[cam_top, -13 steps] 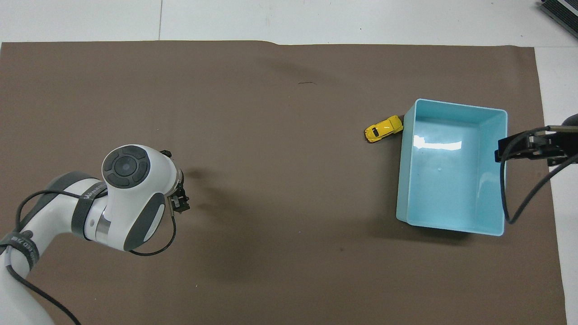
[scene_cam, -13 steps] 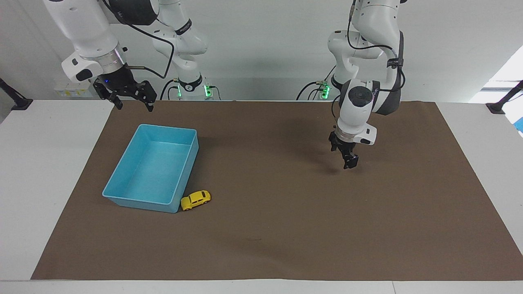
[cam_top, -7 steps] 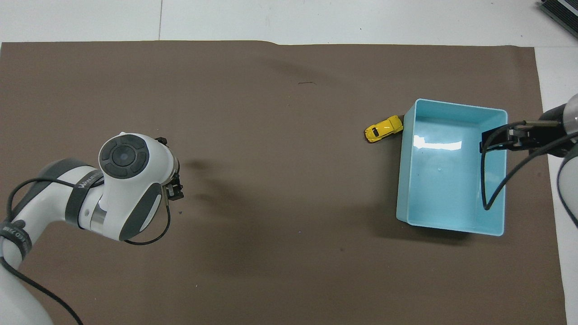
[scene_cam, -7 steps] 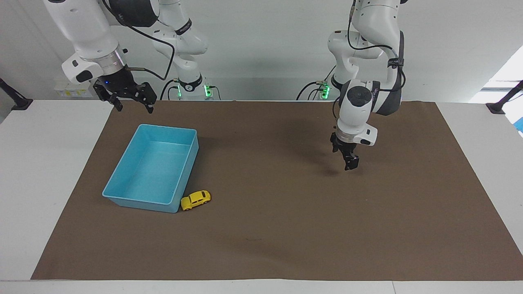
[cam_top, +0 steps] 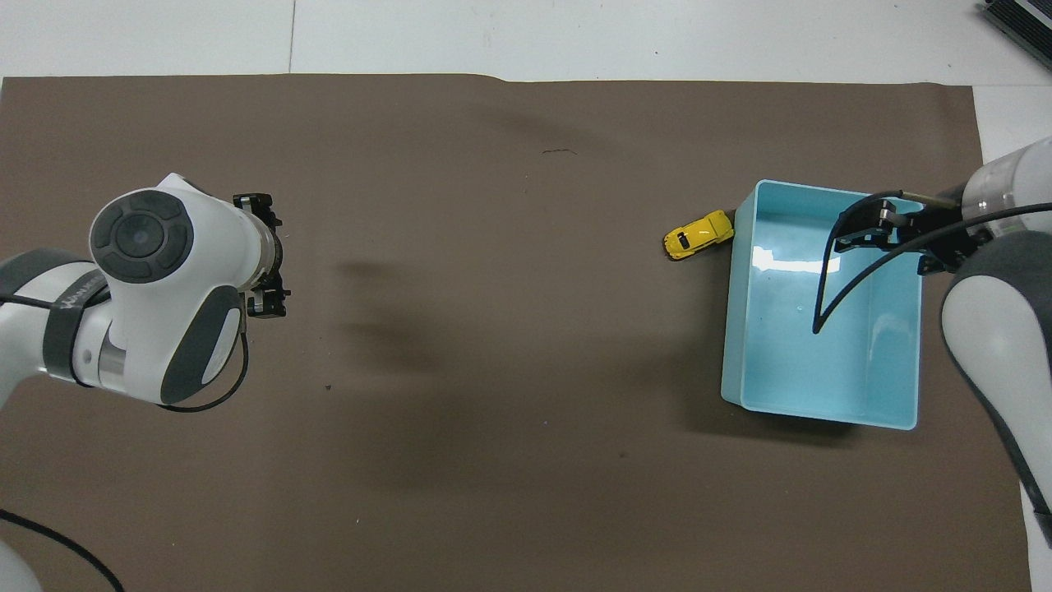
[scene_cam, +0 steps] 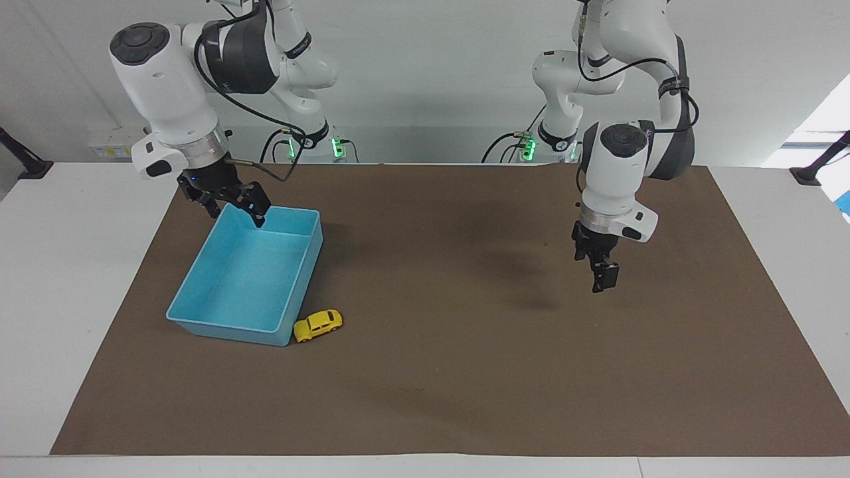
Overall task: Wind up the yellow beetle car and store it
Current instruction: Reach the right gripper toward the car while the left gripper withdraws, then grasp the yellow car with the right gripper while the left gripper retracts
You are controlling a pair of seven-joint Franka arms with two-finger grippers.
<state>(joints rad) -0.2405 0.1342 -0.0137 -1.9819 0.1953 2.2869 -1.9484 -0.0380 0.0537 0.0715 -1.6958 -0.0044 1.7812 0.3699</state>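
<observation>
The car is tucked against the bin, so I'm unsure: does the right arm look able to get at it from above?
Probably yes. The yellow beetle car lies on the mat by the blue bin's corner, top uncovered. The right gripper, open, is high over the bin.

Wall (scene_cam: 425,79): plain white, matte, running the length of the robots' end.
Table (scene_cam: 73,265): white top; seams show at its edges.
Mat (scene_cam: 465,372): brown sheet over most of the tabletop — soft shadows on it.
Light: bright patch (scene_cam: 820,123) at the left arm's end — window-like.
</observation>
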